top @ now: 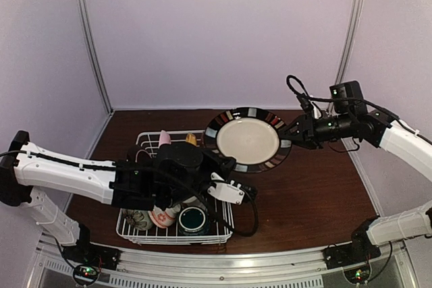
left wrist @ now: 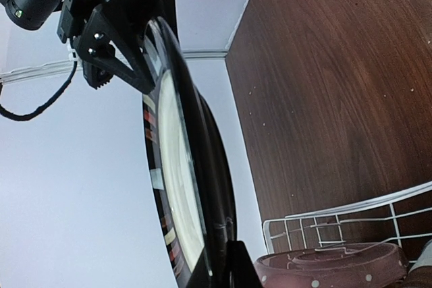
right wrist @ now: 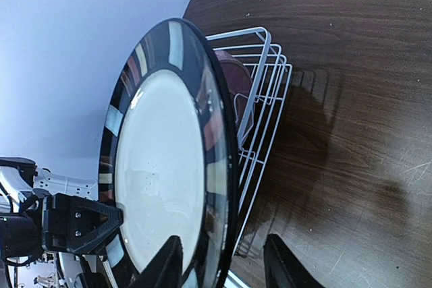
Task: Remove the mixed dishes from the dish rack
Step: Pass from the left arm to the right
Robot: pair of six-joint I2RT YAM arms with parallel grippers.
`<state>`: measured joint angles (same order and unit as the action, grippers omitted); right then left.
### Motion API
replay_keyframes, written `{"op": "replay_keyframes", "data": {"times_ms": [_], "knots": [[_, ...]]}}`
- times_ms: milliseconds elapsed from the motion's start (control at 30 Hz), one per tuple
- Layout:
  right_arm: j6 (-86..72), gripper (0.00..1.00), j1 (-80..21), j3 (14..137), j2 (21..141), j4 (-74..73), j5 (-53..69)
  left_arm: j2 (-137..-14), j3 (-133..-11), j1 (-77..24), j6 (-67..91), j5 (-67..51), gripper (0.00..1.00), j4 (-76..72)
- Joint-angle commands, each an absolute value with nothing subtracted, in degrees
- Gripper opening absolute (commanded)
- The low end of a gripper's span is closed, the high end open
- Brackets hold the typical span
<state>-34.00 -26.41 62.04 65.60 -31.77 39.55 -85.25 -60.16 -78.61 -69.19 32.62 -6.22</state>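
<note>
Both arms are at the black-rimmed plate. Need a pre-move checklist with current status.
1. Left end effector shut on the rim of the black-rimmed plate: ok.
2. Right end effector straddling the opposite rim, one finger on each side: ok.
3. Right end effector closed on the plate: not ok. The right wrist view shows a gap between its outer finger and the rim.
4. Plate lifted out of the dish rack: ok.
5. Remaining dishes sitting stable: cannot tell. The left arm covers most of them in the top view.
The right should probably close before the left lets go.
</note>
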Motion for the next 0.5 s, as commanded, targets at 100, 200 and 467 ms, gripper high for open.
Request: {"op": "replay_keyframes", "data": {"times_ms": [100,200,467], "knots": [[-37.6,0.29,-26.9,59.2,66.2,-27.7,42.9,-84.5,-60.6,-78.9,-70.9,34.7,0.0,-19.9],[-39.5,0.15,-26.9,58.6,66.6,-25.6,45.2,-85.0,-60.3,-78.9,-71.6,35.3,0.0,-21.2],[-42.4,0.0,-26.8,57.5,66.6,-20.8,47.3,-85.3,-57.9,-78.9,-74.0,36.2,0.33,-26.8]]}}
